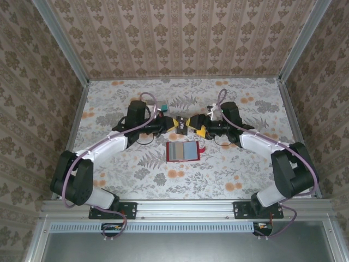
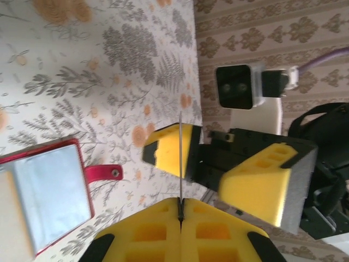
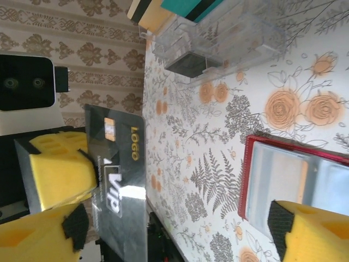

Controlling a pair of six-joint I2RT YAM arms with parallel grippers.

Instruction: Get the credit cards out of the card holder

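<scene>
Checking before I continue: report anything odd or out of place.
Nothing spilled or damaged. Only oddity: the black card is in mid-air, clamped in the left pincer, near the open wallet.

Left arm (image 1: 106, 146), right arm (image 1: 264, 143): white link shells, black joint housings, purple cables looping base to wrist. Black base plates (image 1: 126, 209), bolted. Left gripper (image 2: 180, 207): yellow fingers (image 2: 147, 234), square recesses, black corner tips. Right wrist camera (image 2: 235, 87): white case, black face.

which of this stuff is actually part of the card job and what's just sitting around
Part of the job:
- red card holder, lying open
- black card, pinched in the left gripper
- teal card
- tan card

Just lying about:
- clear tray, next to the teal and tan cards
</scene>
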